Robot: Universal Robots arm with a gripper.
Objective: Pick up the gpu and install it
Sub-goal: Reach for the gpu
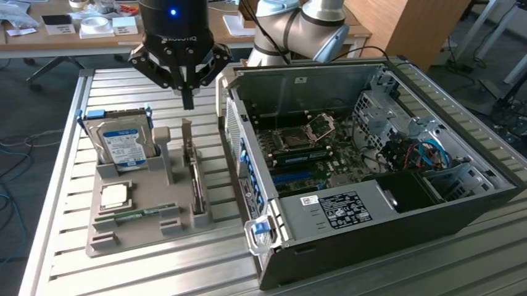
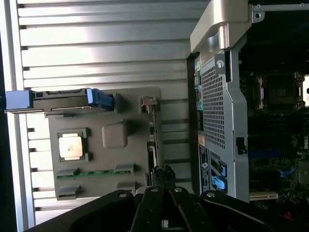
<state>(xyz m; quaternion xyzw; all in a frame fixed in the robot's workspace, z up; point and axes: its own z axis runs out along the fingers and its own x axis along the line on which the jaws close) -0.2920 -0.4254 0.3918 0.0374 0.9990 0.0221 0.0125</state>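
Our tool [image 1: 187, 102] is closed and empty, with the gpu [image 1: 192, 169] right below it. We think the gpu is thin, stiff and breakable; hold its top edge.

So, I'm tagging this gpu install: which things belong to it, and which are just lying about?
Job: gpu standing in the grey tray; open computer case.
Lying about: hard drive; processor chip; memory stick.

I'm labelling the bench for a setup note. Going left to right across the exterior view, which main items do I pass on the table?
hard drive → gpu, standing on edge in the grey holder → open case
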